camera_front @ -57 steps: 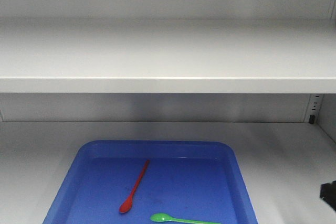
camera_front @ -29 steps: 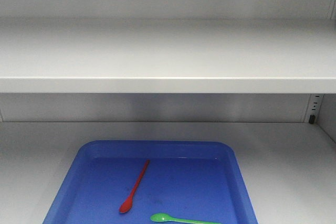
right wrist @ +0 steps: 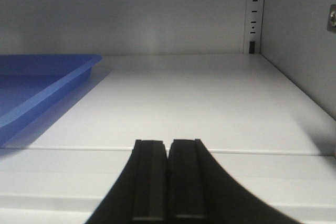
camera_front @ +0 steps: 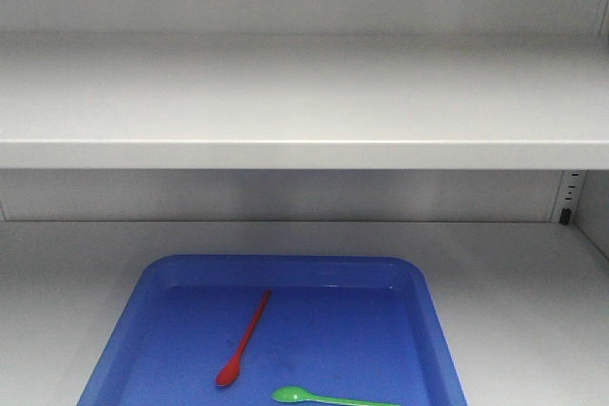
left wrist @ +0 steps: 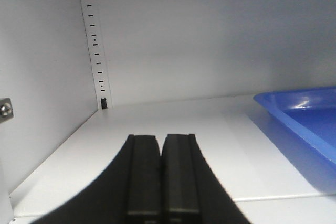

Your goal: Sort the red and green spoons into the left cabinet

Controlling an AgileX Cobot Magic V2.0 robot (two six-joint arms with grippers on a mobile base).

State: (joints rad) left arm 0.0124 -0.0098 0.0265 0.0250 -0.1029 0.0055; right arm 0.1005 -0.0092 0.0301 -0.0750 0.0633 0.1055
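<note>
Both spoons, red spoon (camera_front: 244, 339) and green spoon (camera_front: 328, 396), lie in the blue tray (camera_front: 433, 330); sorting looks complete. Left hand (left wrist: 160, 174) and right hand (right wrist: 168, 179) are pressed together, empty; next they likely pull back.

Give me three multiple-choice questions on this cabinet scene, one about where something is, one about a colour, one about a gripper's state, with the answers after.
1. Where does the slim red plastic spoon lie?
A. on the upper shelf
B. inside the blue rounded-corner plastic tray
C. on the bare shelf right of the tray

2. What colour is the spoon at the tray's near edge?
A. green
B. yellow
C. white

3. How do the left gripper's jaws stand?
A. wide open
B. shut on a spoon
C. shut, holding nothing

Answers:
1 B, the front view shows the red spoon on the tray floor.
2 A, it is bright green, its bowl pointing left.
3 C, the left wrist view shows the two black fingers pressed together with nothing between; the right gripper looks the same.
</note>
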